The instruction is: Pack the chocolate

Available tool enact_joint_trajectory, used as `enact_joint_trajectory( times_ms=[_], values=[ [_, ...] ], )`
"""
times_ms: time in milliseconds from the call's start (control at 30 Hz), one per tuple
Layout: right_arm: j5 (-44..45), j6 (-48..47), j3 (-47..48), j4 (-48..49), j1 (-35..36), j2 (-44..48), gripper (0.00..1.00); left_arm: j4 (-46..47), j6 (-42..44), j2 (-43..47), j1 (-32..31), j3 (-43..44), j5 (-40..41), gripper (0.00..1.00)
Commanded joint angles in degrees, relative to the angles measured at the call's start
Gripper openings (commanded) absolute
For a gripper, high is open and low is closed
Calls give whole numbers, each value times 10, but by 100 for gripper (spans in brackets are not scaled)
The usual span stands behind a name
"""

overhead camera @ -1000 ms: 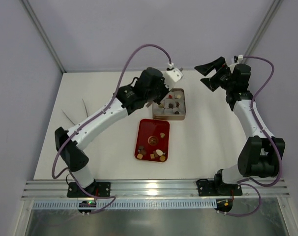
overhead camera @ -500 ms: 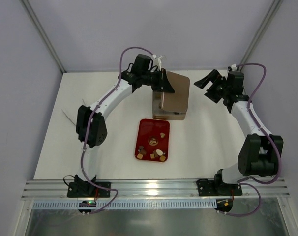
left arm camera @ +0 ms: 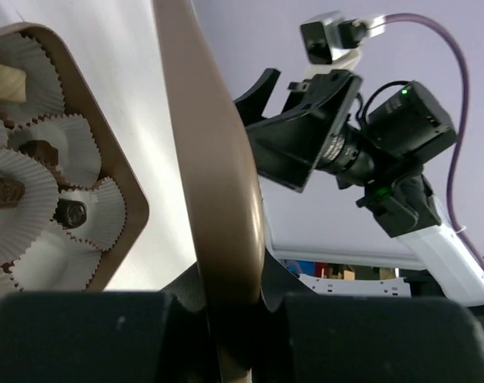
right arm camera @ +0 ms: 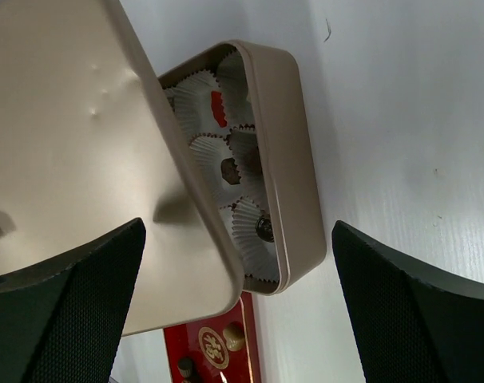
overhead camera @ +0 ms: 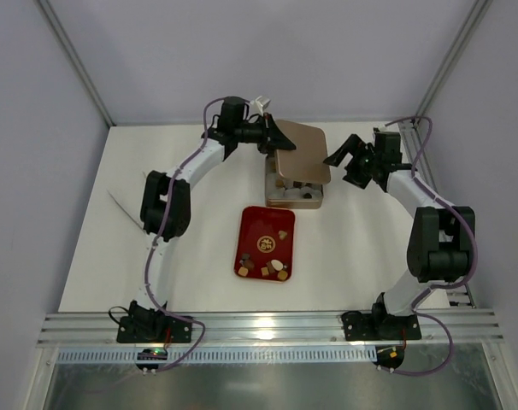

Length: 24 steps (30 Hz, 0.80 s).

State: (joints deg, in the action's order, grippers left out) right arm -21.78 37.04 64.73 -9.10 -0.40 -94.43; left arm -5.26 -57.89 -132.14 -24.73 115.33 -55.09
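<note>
The left hand [overhead camera: 273, 137] is reaching across the far side of the desk [overhead camera: 370, 248] and clenching the edge of a tan lid [overhead camera: 300, 152]. In the left wrist view the lid's rim is running up between the two fingers [left arm camera: 82, 335], pinched tight. The lid is hanging tilted above an open tan box [overhead camera: 312, 202], covering most of it from overhead; whether its lower edge is touching the box I cannot tell.

Inside the box, white paper cups [left arm camera: 54, 148] are sitting packed side by side, and several are holding chocolate [right arm camera: 230, 170] – mostly dark pieces, with one pale piece in a cup at the box's corner. More of the chocolate is lying loose on a red tray [overhead camera: 252, 224], which is sitting on the desk just in front of the box; these pieces are gathering mostly toward the tray's near end.

The right hand [overhead camera: 341, 161] is hovering just to the right of the lid – its fingers are spread wide, grasping nothing, and facing the lid and box
</note>
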Motion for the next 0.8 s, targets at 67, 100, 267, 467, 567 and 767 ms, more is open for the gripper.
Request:
enact_joint_trajectory(
  times_ms=[67,100,267,467,567,767],
  values=[
    [10,-20,36,15,22,-29,98,129,-95,-23,5,4,-54,0],
    [12,-21,40,15,23,-36,98,155,-103,-26,5,-1,-54,0],
    [20,-21,56,14,30,-52,98,159,-107,-46,8,-13,-52,0],
    [21,-21,63,22,37,-68,98,160,-105,-62,15,-14,-58,0],
    [21,-23,69,26,39,-80,98,157,-102,-71,21,-17,-63,0],
    [23,-25,87,25,48,-101,98,153,-96,-85,28,-21,-69,0]
  ],
)
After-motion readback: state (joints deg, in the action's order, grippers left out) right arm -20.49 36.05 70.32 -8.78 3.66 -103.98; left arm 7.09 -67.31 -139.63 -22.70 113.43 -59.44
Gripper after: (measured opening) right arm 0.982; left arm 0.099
